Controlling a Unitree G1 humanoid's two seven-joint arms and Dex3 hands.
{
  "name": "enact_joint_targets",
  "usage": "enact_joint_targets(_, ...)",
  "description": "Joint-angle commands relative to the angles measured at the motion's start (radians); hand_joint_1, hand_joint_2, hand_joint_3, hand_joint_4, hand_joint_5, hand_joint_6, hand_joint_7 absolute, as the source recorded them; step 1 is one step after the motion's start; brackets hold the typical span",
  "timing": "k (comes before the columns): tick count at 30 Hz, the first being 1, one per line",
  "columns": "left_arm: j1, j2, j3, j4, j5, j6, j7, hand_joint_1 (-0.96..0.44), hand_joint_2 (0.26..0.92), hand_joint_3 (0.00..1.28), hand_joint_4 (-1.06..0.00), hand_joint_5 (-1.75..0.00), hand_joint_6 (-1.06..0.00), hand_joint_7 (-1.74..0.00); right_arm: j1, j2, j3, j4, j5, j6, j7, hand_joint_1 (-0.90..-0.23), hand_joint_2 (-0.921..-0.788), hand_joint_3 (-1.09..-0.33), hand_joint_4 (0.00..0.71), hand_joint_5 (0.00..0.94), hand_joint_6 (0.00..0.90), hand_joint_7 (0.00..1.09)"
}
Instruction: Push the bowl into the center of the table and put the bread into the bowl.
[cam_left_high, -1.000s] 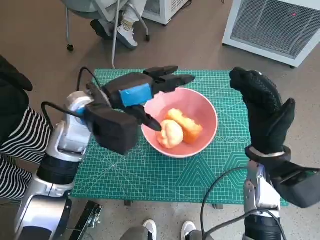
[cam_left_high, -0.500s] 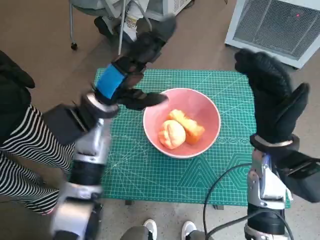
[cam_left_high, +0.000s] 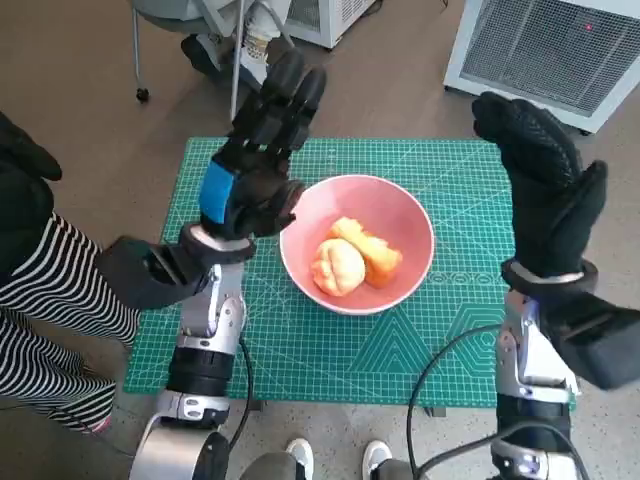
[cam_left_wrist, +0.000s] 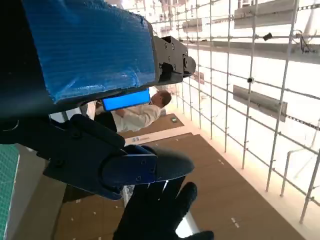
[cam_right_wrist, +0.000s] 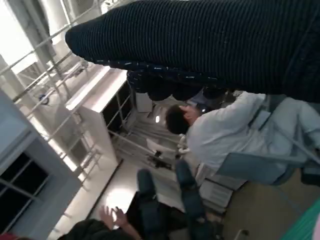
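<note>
You see one pink bowl (cam_left_high: 357, 243), and in it bread (cam_left_high: 355, 259) in what look like two pieces: a pale rounded piece and, touching it, a longer orange-brown piece. The longer piece runs with its long axis from the far left of the bowl's inside toward the near right; the rounded piece shows no clear direction.

The bowl stands upright on a green cutting mat (cam_left_high: 300, 350) with a printed grid, near the mat's middle. The mat covers the small table, and brown floor surrounds it. Beyond the far edge of the mat you see chair legs and a person's shoes (cam_left_high: 225, 55); beyond the far right corner, a white unit (cam_left_high: 545, 50) with a grille. Left of the mat sits a person in striped cloth (cam_left_high: 50, 300). In the right wrist view, a person in a white shirt (cam_right_wrist: 220, 132) sits on a chair.

Two hands are raised above the mat. Your left hand (cam_left_high: 258, 160) is left of the bowl, fingers straight and spread, pointing away from the robot; it holds nothing and is clear of the bowl. Your right hand (cam_left_high: 540, 195) is right of the bowl, fingers extended upward and apart, holding nothing.
</note>
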Motion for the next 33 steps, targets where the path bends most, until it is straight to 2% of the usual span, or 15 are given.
enact_joint_targets(1, -0.001, -0.017, 0.014, 0.049, -0.016, -0.047, -0.023, -0.74, 0.921, 0.45, -0.1, -0.02, -0.01, -0.31, -0.007, -0.005, 0.0, 0.059, -0.005, -0.017, 0.012, -0.673, -0.921, -0.719, 0.175, 0.009, 0.097, 0.4)
enact_joint_targets(8, -0.019, -0.021, 0.022, 0.128, 0.004, -0.125, -0.029, -0.75, 0.921, 0.43, -0.1, -0.01, 0.0, -0.34, -0.013, -0.007, 0.001, 0.1, 0.002, -0.044, 0.03, -0.663, -0.921, -0.718, 0.177, 0.008, 0.088, 0.39)
enact_joint_targets(14, -0.04, -0.02, 0.032, 0.19, -0.002, -0.171, -0.044, -0.75, 0.921, 0.43, -0.1, -0.01, 0.0, -0.3, -0.016, -0.006, 0.0, 0.128, 0.007, -0.066, 0.043, -0.66, -0.921, -0.718, 0.178, 0.007, 0.082, 0.39)
enact_joint_targets(24, -0.057, -0.021, 0.052, 0.229, -0.016, -0.208, -0.058, -0.74, 0.921, 0.44, -0.08, 0.0, 0.0, -0.25, -0.022, -0.006, -0.004, 0.157, 0.014, -0.086, 0.058, -0.662, -0.921, -0.712, 0.174, 0.003, 0.079, 0.38)
enact_joint_targets(33, -0.066, -0.029, 0.068, 0.263, -0.036, -0.222, -0.085, -0.67, 0.91, 0.43, -0.07, 0.0, 0.0, -0.23, -0.025, -0.003, -0.005, 0.169, 0.015, -0.093, 0.06, -0.663, -0.921, -0.71, 0.172, 0.002, 0.081, 0.38)
